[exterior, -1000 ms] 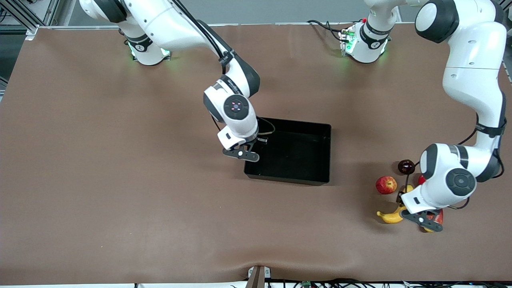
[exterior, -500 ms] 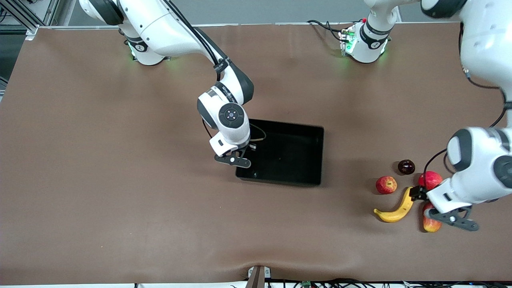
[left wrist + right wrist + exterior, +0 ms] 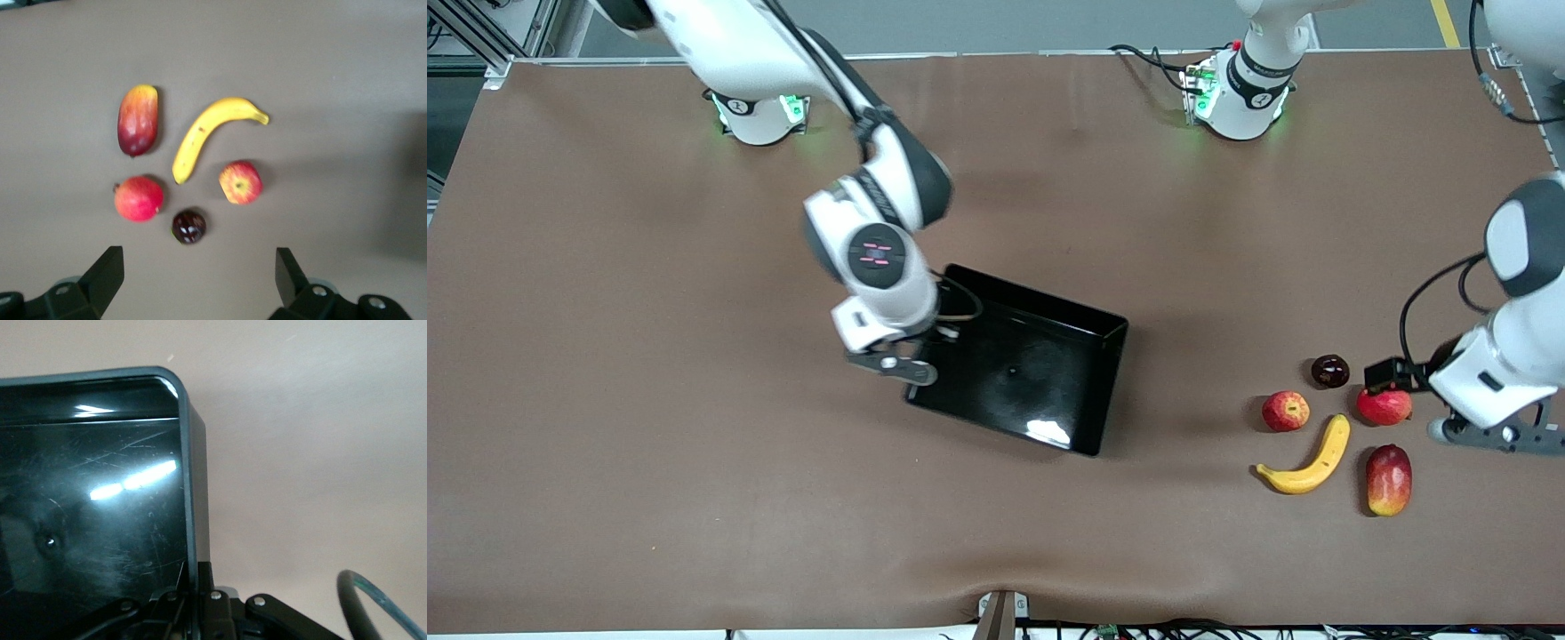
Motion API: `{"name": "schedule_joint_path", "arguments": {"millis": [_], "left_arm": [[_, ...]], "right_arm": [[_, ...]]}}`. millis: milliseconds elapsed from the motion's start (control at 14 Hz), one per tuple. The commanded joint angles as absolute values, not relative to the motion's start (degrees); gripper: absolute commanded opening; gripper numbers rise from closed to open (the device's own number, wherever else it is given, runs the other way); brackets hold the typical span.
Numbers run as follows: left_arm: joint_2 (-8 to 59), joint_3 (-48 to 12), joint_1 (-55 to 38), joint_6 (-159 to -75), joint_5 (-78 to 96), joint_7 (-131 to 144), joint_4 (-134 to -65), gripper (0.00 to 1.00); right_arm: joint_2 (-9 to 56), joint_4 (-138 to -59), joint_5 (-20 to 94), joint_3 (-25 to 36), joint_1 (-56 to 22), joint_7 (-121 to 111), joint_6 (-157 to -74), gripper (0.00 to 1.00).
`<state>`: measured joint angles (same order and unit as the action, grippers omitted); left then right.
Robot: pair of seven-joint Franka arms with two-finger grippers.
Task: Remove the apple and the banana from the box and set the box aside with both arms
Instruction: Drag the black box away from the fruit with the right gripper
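The black tray (image 3: 1040,391) lies skewed on the table's middle. My right gripper (image 3: 914,360) is shut on the tray's wall at the right arm's end; in the right wrist view the thin wall (image 3: 190,487) runs between the closed jaws of that gripper (image 3: 200,590). The yellow banana (image 3: 1307,462) and the small red-yellow apple (image 3: 1286,411) lie on the table toward the left arm's end. My left gripper (image 3: 1489,434) is open and empty, up over the bare table beside the fruits. Its wrist view shows the banana (image 3: 207,133), the apple (image 3: 240,181) and its own jaws (image 3: 199,280) wide apart.
An oval red-yellow mango (image 3: 1389,480), a plain red round fruit (image 3: 1384,406) and a small dark round fruit (image 3: 1330,371) lie around the banana and apple. The brown table (image 3: 649,400) stretches wide toward the right arm's end.
My right gripper has pulled the tray toward the right arm's end and turned it askew. My left gripper has moved off the banana and mango toward the left arm's end, empty.
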<state>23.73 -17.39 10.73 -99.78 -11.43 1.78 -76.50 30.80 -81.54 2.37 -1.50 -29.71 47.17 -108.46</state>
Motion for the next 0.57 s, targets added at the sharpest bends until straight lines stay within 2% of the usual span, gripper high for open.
{"name": "schedule_joint_path", "arguments": {"millis": [0,286,500], "left_arm": [[17.33,-19.50,11.07,-96.69,-10.81,6.58,-78.75,1.00],[12.40,-22.23,10.99,-91.67,-11.42,8.80,-78.31,1.00],[10.90,-23.02,11.08,-89.57,-10.37,8.17,-78.14,1.00]], "right_arm": [[24.01,-84.28,4.48,-2.46,-22.96,39.05,-101.63,0.00],[19.35,-91.22,4.31,-2.20,-16.10,34.38,-100.90,0.00],[15.13,-97.01,4.31,-2.20,-7.33,20.36,-100.99,0.00]]}}
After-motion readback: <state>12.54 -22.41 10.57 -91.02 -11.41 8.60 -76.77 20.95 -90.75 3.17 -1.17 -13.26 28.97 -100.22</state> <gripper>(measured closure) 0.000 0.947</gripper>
